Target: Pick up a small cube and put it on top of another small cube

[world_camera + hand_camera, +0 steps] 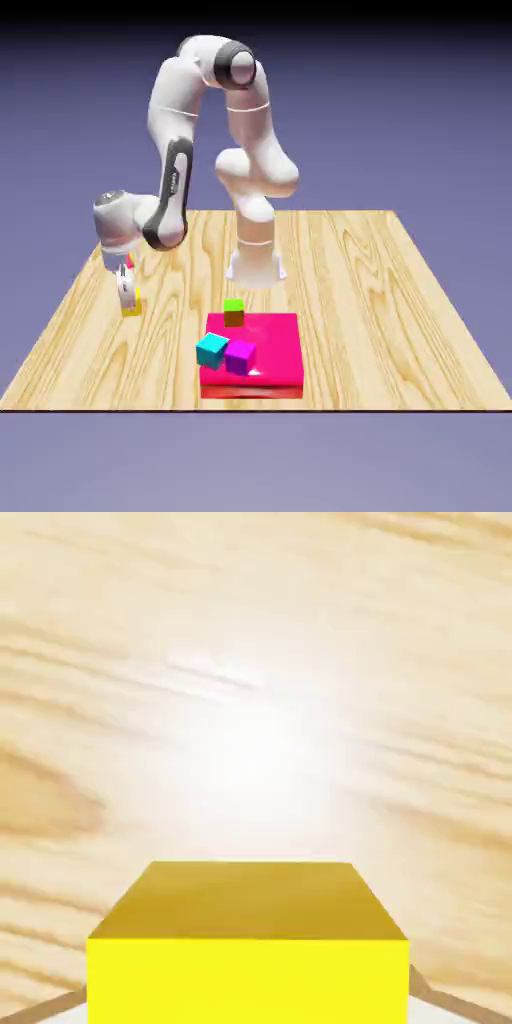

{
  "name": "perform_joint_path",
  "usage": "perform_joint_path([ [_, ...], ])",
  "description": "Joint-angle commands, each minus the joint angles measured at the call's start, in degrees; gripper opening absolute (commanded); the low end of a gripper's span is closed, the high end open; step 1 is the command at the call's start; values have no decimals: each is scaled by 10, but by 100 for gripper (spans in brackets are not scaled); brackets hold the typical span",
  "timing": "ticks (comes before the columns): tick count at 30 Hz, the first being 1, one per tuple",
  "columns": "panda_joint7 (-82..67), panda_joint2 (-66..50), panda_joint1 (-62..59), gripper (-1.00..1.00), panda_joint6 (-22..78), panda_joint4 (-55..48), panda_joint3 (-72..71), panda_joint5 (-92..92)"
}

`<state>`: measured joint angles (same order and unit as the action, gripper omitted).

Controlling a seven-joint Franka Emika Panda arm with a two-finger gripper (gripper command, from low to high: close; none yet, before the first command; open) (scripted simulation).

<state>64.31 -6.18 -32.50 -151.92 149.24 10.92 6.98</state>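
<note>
A small yellow cube [131, 304] sits low at the wooden table's surface near the exterior view's left. My gripper [126, 293] comes down over it, its white fingers [123, 283] against the cube's sides. In the hand view the yellow cube [250, 942] fills the bottom middle, and my gripper [250, 1010] is shut on it; only slivers of the grey fingertips [455, 1007] show at the bottom corners. Three other small cubes, green [233, 312], cyan [211, 349] and purple [240, 356], rest on a flat pink slab [275, 345].
The pink slab lies at the front middle of the wooden table [380, 300], well to the exterior view's right of my gripper. The robot's base [255, 262] stands just behind the slab. The table's left edge runs close to the yellow cube.
</note>
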Motion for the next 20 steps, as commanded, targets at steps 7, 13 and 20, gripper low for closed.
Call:
perform_joint_path([
  [7,47,38,144,-100,171,-135,-122,-42],
  [13,58,28,175,-100,181,-156,-147,-51],
  [20,59,-10,176,100,128,-142,-147,-53],
])
